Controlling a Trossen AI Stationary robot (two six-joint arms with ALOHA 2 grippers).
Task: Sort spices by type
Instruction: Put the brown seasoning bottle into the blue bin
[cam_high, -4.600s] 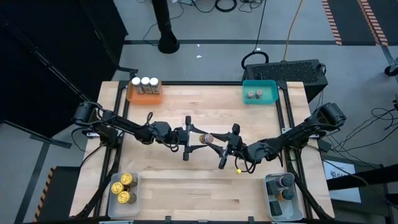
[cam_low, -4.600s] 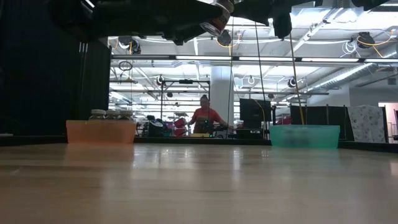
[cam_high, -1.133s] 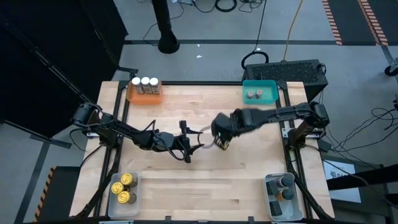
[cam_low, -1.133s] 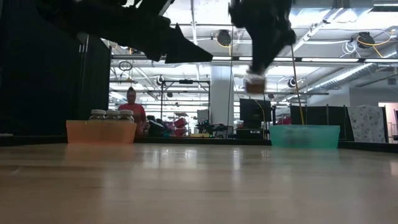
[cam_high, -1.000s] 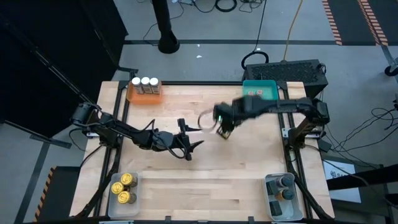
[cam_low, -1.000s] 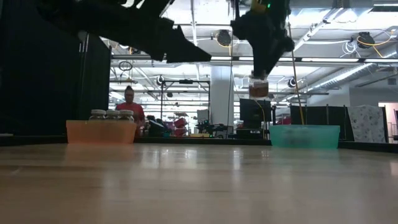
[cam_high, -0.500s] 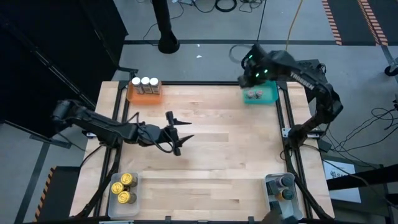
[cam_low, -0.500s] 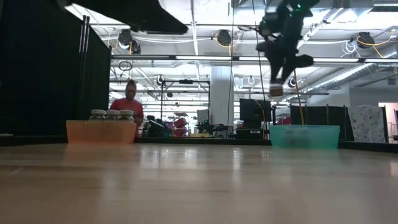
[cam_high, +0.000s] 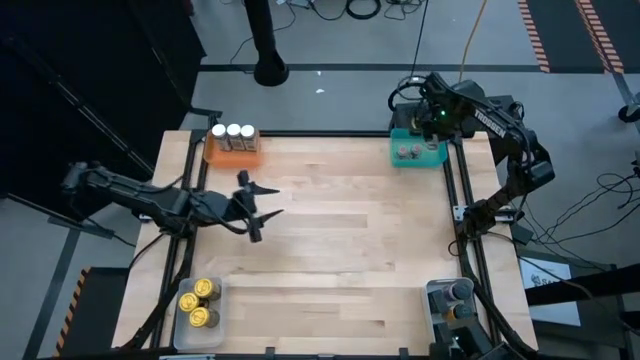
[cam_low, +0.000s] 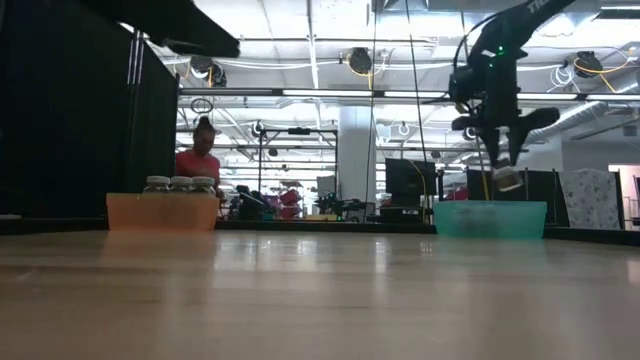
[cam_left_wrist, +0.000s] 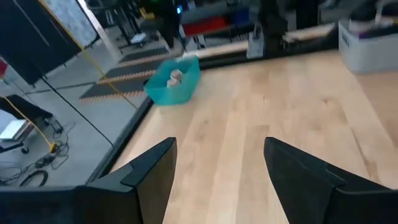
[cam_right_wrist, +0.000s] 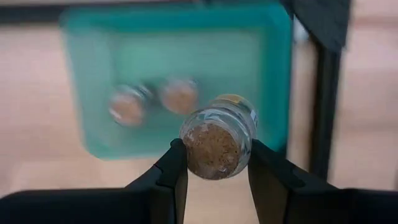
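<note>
Your brownish spice jar (cam_right_wrist: 216, 142) is pinched between the two fingers of the right hand (cam_right_wrist: 214, 163), hanging in the air directly above the teal tray (cam_high: 417, 152) at the far right corner of the surface (cam_high: 330, 250). Two matching jars (cam_high: 405, 153) already lie inside that tray. Half a second ago the jar was over the tray's far left edge; now the right hand has carried it over toward the tray's right side, and in the low view it hangs lower, just above the tray rim.

Your left hand (cam_high: 256, 207) holds nothing, its fingers spread apart, and it has drawn back toward the left edge. Three white-topped jars (cam_high: 233, 131) stand in the orange tray (cam_high: 233, 150), gold jars (cam_high: 198, 302) in the near left tray, dark ones (cam_high: 454, 300) near right.
</note>
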